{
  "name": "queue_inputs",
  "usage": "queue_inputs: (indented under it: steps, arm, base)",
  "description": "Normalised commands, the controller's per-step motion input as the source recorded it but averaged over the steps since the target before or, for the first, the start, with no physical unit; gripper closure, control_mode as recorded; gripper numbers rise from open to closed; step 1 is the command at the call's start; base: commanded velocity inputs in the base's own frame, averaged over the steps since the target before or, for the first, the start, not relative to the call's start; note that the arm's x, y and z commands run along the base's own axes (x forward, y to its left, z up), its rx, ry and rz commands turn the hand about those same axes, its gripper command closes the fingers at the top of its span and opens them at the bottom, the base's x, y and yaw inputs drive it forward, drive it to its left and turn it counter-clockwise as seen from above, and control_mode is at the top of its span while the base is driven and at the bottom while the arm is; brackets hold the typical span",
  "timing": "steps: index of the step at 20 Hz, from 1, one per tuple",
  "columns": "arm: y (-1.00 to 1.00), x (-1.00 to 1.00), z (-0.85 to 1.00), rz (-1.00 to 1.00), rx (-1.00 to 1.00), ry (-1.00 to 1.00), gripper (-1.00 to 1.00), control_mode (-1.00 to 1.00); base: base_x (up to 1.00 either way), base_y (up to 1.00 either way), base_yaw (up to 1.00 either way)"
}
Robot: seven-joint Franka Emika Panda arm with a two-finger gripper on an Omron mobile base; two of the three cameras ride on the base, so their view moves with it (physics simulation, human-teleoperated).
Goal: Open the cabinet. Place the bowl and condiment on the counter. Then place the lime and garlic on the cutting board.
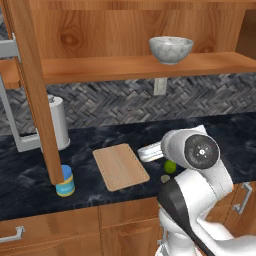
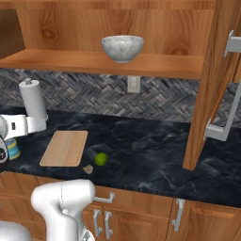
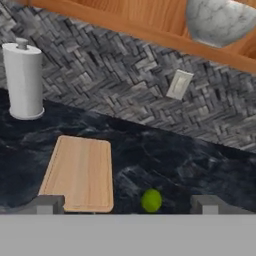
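Brown wood frames the left base view: the cabinet (image 1: 30, 90) stands open, the bowl (image 1: 171, 49) on its shelf, the condiment (image 1: 65, 181) on the counter (image 1: 30, 185) beside the cutting board (image 1: 120, 166).

In the right base view the lime (image 2: 100, 159) and garlic (image 2: 88, 169) lie on the counter just off the board.

In the hand view my jaws (image 3: 127, 204) stand wide open, empty, short of the lime.

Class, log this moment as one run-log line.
cabinet: open | bowl: on shelf | condiment: on counter | lime, garlic: off cutting board | gripper: open, empty
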Motion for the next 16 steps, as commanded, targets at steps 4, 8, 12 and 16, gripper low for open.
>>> queue_inputs:
  steps: [4,8,12,16]
  arm:
    - [-0.75,-0.03,0.23,0.00,0.21,-0.16,-1.00,-1.00]
    - [-0.59,0.00,0.20,0.02,0.19,-0.31,-1.00,-1.00]
    - [-0.49,0.01,0.22,0.03,0.20,-0.31,-1.00,-1.00]
    - [-0.30,0.03,0.28,0.00,0.13,-0.28,-1.00,-1.00]
  base:
    - [0.00,0.00,0.00]
    - [0.00,0.00,0.00]
    - [0.00,0.00,0.00]
    - [0.00,0.00,0.00]
